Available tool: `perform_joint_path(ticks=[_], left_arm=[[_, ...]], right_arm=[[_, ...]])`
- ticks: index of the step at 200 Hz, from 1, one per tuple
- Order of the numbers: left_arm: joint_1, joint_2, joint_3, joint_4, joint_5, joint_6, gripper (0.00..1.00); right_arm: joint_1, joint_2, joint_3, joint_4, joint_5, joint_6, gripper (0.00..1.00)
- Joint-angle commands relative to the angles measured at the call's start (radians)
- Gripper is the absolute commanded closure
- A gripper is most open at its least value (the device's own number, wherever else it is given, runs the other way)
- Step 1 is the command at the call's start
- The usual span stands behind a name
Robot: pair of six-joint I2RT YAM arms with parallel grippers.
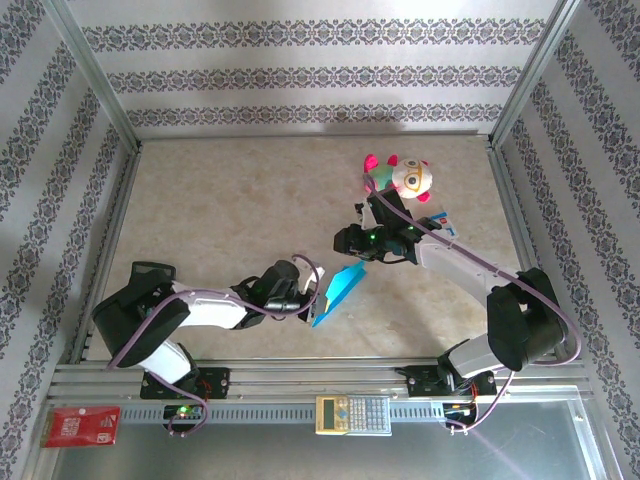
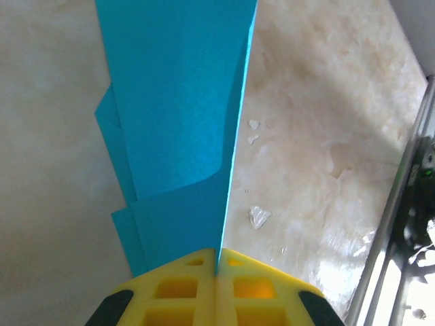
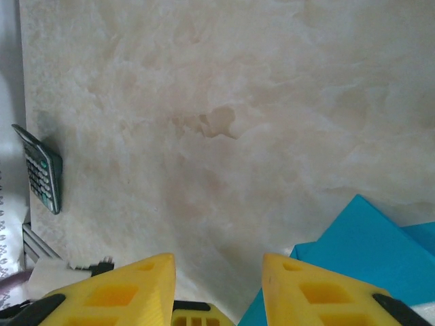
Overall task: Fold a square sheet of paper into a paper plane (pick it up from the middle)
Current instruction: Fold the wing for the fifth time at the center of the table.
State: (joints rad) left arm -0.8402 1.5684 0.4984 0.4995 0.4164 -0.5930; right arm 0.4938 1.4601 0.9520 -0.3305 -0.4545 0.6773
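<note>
From above, you have bare table (image 1: 220, 210) at far left. The paper plane (image 1: 337, 292) slants from near-left to far-right, beside the left gripper (image 1: 312, 292).

At your left wrist, those jaws are clamped on its near end and its length runs away from the camera.

At your right wrist, the right gripper (image 3: 217, 272) stands partly open and holds nothing. The plane's edge is at lower right.

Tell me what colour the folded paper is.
Teal-blue; the paper shows best in the left wrist view.
</note>
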Motion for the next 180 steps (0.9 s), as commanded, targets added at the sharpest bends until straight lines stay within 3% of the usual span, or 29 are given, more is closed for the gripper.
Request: perform_joint_path(ticks=[1,110,180], left_arm=[[0.032,0.048,-0.023,0.143,0.089,-0.105,1.00],[0.109,0.183,-0.028,0.332,0.225,-0.251,1.00],[0.143,0.269,-0.037,0.438,0.281,-0.341,1.00]], right_arm=[[0.007,-0.043,-0.036,-0.019,-0.007,-0.022,0.62],[0.020,-0.159,-0.189,0.033,-0.022,-0.071,0.64],[0.094,-0.055,-0.196,0.123,0.012,-0.119,0.68]])
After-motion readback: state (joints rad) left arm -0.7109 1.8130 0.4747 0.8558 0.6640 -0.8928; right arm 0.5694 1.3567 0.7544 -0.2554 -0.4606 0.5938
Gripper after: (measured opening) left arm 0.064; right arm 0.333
